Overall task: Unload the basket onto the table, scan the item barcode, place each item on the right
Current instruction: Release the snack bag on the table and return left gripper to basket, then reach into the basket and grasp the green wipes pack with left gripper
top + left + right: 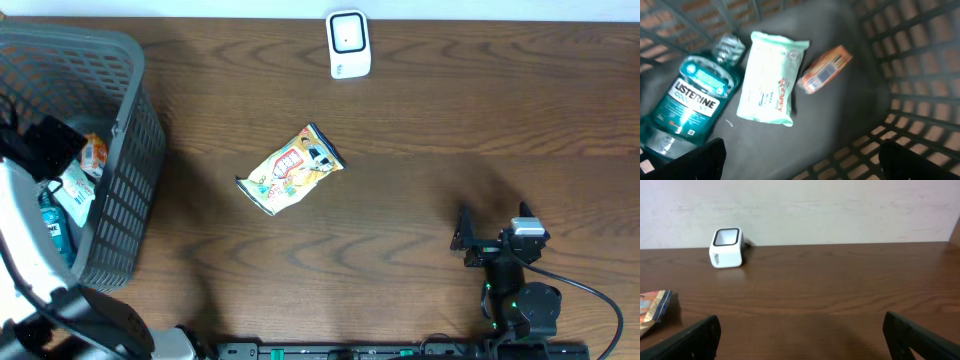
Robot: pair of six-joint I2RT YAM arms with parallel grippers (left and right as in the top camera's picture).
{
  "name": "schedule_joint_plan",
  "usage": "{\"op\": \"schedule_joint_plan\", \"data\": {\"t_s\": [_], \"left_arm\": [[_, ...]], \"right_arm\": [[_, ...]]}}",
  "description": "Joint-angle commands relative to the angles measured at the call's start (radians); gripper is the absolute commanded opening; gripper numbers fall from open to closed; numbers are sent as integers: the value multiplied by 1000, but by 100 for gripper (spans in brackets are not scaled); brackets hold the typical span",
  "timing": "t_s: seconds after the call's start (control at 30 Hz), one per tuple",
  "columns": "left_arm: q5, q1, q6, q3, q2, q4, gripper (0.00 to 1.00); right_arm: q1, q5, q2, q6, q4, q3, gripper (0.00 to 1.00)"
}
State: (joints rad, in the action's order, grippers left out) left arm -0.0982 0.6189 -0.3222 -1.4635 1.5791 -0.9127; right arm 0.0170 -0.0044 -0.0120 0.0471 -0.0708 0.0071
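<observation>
Three items down in the grey mesh basket (120, 150) on the left: Listerine mouthwash bottle (687, 107) biggest, then pale green wipes pack (771, 77), then small orange packet (826, 70), lying side by side. Left gripper (805, 160) hanging over them, fingers spread wide, gripping nothing. Yellow snack bag (291, 168) flat mid-table (420, 150), well apart from white barcode scanner (348, 44). Right gripper (802, 332) wide open too, empty.

Desk (450, 130): bare wood all round snack packet (292, 168) | scanner (349, 45) alone at far edge | basket (125, 120) walls ring left hand (802, 162) | right hand (805, 340) faces open wood
</observation>
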Motion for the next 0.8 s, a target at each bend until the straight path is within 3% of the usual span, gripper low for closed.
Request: {"op": "schedule_joint_plan", "data": {"t_s": [0.0,0.77], "left_arm": [[3,3,-13,-12,45,-10,98],[3,3,-13,113,206,70,98]], "right_arm": [[-10,6,5,-11,-4,-2,99],[-10,5,5,-11,-4,-2,99]]}}
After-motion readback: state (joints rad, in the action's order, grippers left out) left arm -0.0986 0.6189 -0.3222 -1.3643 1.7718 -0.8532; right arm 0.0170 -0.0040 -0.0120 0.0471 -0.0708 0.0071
